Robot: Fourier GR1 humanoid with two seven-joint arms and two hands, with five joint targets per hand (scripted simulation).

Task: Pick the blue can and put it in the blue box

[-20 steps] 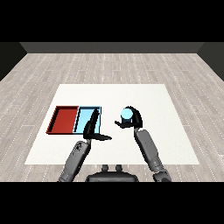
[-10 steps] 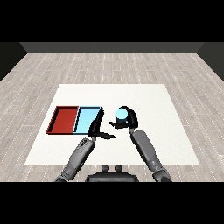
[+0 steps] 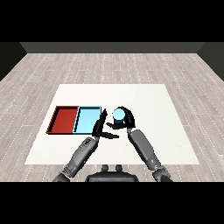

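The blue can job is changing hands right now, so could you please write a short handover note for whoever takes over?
Right hand: curled round the light blue cylindrical can, held just right of the light blue tray.
Left hand: open, holding nothing, fingers straight beside the blue tray's right edge.
The red tray lies left of the blue one; both hold nothing.
Done: can picked up.
Left: carry it over the blue tray and set it inside.

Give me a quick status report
Right hand shut on blue can, right of the blue tray. Left hand open beside the tray's right edge, between can and tray.
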